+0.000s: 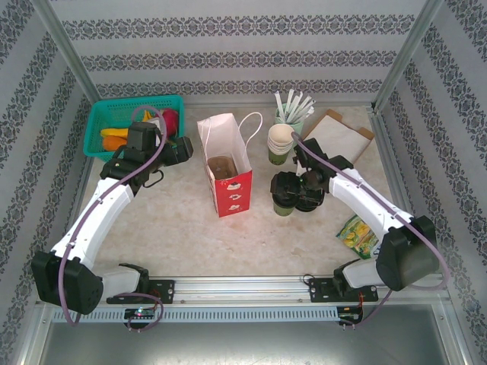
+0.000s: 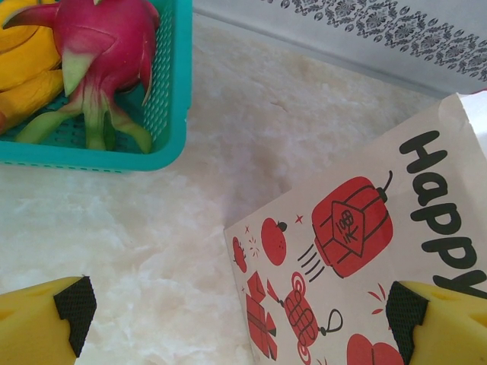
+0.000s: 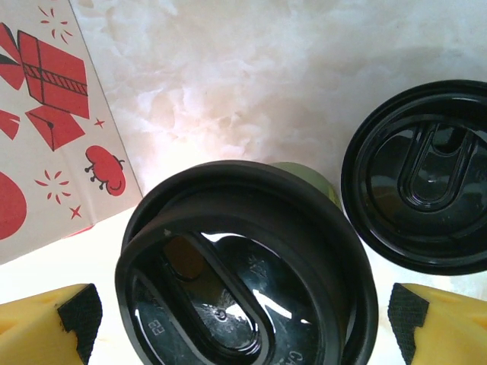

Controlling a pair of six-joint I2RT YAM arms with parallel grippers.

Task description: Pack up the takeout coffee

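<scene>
Right wrist: pincer (image 3: 240, 323) wide abv coffee (image 3: 247, 258)

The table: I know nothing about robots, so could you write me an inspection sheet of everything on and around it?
Surface: pale marbled table, no spills seen.
Job's things: takeout coffee, lidded, upright beside the open red-and-white paper bag.
Clutter: second black lid; stack of lidless cups; white straws; teal basket holding fruit; snack packet.
Grippers: left gripper open above the table by the bag; right gripper open, astride the coffee's lid.
Cables: purple cable along each arm.
Surroundings: patterned walls, metal frame.
</scene>
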